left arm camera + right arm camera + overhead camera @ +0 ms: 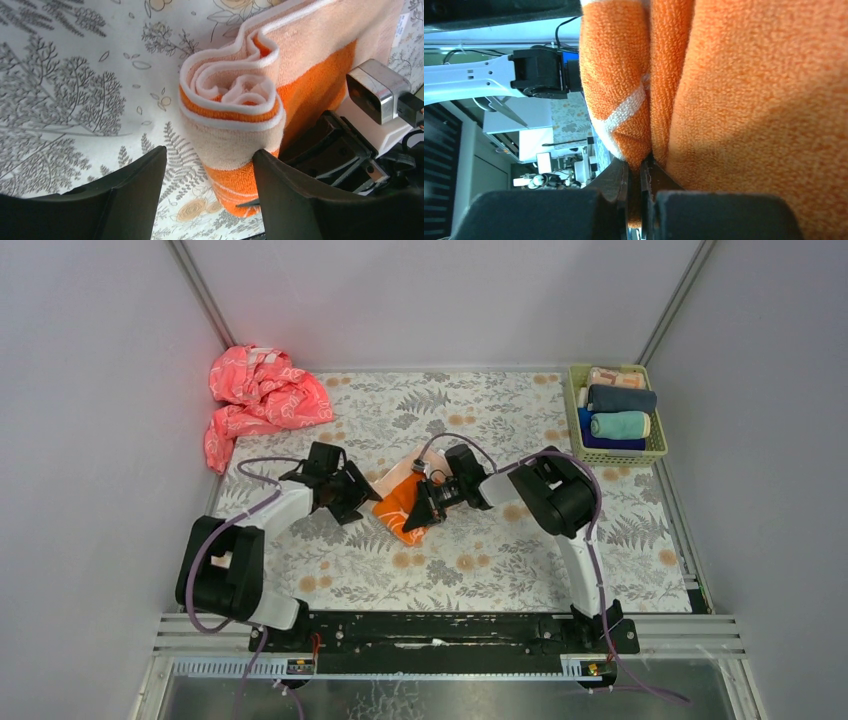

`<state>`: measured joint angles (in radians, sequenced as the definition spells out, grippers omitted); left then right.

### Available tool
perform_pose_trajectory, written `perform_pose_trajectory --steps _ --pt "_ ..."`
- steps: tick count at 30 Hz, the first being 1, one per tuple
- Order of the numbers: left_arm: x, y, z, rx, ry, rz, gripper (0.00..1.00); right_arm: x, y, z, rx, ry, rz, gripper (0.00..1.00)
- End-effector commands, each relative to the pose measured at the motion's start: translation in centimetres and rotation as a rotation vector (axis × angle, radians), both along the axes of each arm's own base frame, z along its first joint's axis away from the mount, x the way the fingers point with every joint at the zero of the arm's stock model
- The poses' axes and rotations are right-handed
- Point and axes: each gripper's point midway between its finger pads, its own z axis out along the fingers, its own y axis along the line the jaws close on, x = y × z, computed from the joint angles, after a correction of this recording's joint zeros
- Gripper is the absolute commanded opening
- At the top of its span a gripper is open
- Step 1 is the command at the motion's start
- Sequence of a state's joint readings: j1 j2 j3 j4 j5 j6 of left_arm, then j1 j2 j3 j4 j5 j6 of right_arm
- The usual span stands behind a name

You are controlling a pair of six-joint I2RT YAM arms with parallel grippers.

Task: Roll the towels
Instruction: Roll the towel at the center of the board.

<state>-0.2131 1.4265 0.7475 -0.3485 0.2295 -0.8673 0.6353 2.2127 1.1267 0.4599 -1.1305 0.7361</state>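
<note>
My right gripper (640,167) is clamped on the half-rolled orange towel (235,100); my left gripper (209,157) stands apart at its rolled end.

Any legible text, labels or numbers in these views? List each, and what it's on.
Nothing legible in any view.
White sewn-in tag on the orange and peach terry towel: bluish print, too small to read.
White marks on that towel's orange face: only a fragment shows, unreadable.
Crumpled pink patterned cloth: white markings, too blurred to read.
</note>
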Motion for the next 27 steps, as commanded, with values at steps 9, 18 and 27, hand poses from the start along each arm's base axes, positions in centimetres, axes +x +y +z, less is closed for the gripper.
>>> perform_pose_trajectory --steps 9,18,27 --pt "1.9 -0.1 -4.3 0.083 0.045 -0.029 0.52 2.3 -2.5 -1.6 -0.244 -0.165 -0.123 0.29" --pt "0.5 0.2 -6.0 0.144 0.092 -0.069 0.47 4.1 -5.2 2.6 -0.520 -0.585 -0.192 0.51" --pt "0.4 -0.4 -5.6 0.153 0.085 -0.093 0.47 3.1 -2.7 7.0 -0.650 -1.058 -0.138 0.73"
